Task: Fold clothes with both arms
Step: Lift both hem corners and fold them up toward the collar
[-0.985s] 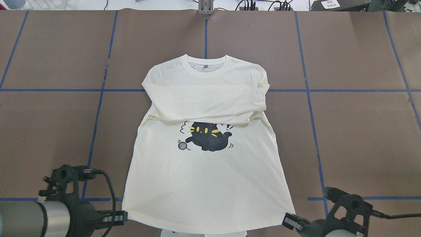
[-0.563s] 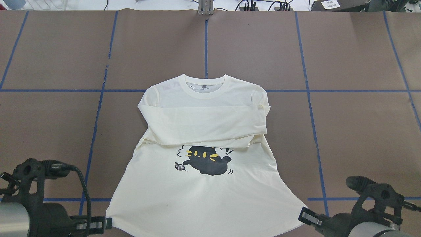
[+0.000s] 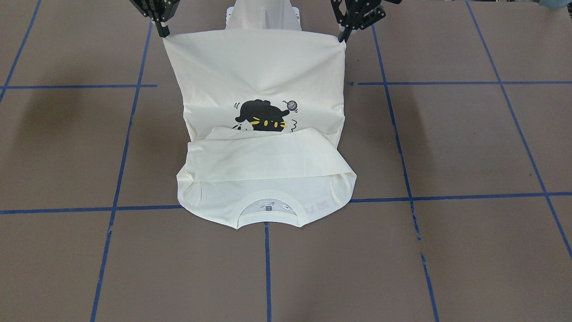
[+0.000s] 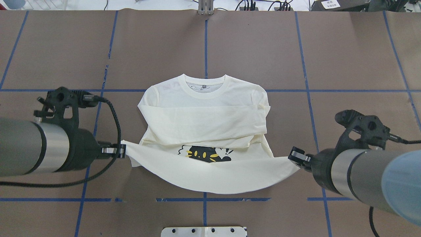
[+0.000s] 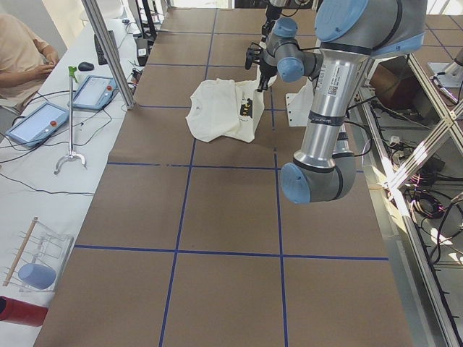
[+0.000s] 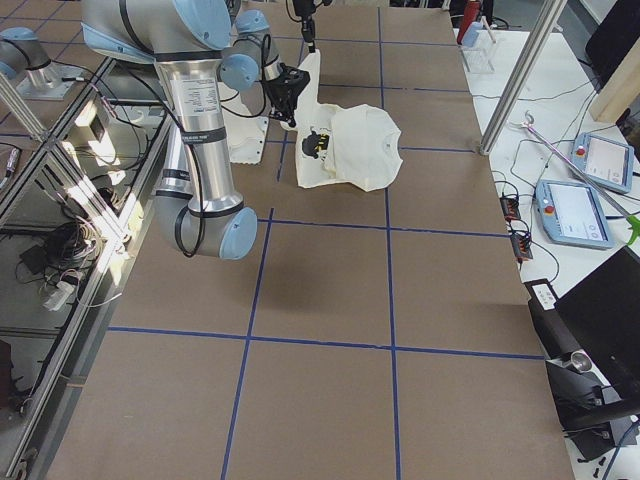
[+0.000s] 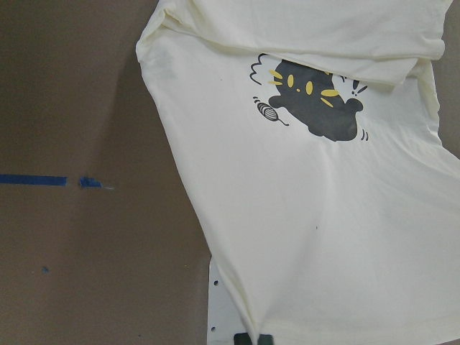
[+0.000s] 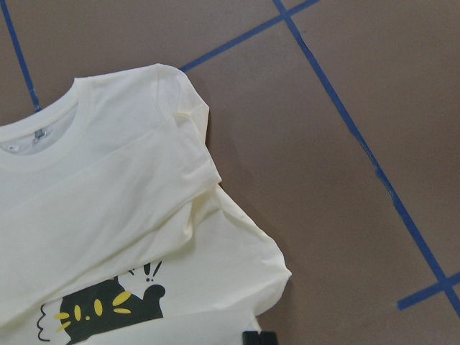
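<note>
Near the middle of the brown table (image 4: 345,59), the cream long-sleeved shirt (image 4: 204,115) lies face up with its collar (image 4: 204,94) toward the far side and both sleeves (image 4: 204,126) folded across the chest. The left gripper (image 4: 121,151) is pinched shut on the left hem corner and the right gripper (image 4: 295,157) on the right one. Between them they hold the hem (image 4: 213,184) lifted off the table.

The chief risk is the slack. The hem bows toward the near side between the two pinches, so its middle may touch down first and set a crooked crease or a pleat. Each grip takes only a small bite of thin cloth at the very corner, so a pull outward to take up the sag could tug a corner free. Should one arm travel ahead of the other, the fold edge would land askew. The moving cloth might also drag the loose sleeves out of place.

A second ago both grippers sat at the near edge of the table with the hem low and stretched, and the cat print (image 4: 204,154) mostly shown. Since then the collar has slid nearer, then stayed put. The hem has risen and moved farward, so the print is now more hidden.
</note>
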{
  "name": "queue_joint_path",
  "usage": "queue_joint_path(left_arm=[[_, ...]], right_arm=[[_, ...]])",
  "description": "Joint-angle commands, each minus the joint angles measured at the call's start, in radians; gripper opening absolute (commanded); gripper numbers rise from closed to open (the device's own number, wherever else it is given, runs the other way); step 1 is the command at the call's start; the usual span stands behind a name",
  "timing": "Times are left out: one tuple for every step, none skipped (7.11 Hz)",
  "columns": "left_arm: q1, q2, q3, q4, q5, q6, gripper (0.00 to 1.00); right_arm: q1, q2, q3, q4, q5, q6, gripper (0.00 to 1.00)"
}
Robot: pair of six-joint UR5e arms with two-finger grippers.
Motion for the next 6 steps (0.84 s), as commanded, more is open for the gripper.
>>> queue_joint_path(left_arm=[[-0.163, -0.096, 0.178, 0.001, -0.017, 0.163, 0.00], [-0.197, -0.113, 0.250, -0.034, -0.019, 0.185, 0.00], [-0.205, -0.115, 0.337, -0.116, -0.019, 0.185, 0.00], [-0.205, -0.125, 0.442, -0.211, -0.016, 0.185, 0.00], [-0.205, -0.150, 0.566, -0.309, -0.013, 0.187, 0.00], [-0.203, -0.185, 0.705, -0.392, -0.010, 0.187, 0.00]], right_arm=[[0.168, 0.103, -0.202, 0.011, 0.057, -0.114, 0.00], [0.206, 0.152, -0.296, 0.012, 0.056, -0.131, 0.00], [0.238, 0.184, -0.400, 0.085, 0.055, -0.134, 0.00], [0.254, 0.184, -0.527, 0.244, 0.054, -0.146, 0.00], [0.280, 0.184, -0.641, 0.373, 0.054, -0.164, 0.00], [0.295, 0.186, -0.722, 0.444, 0.054, -0.206, 0.00]])
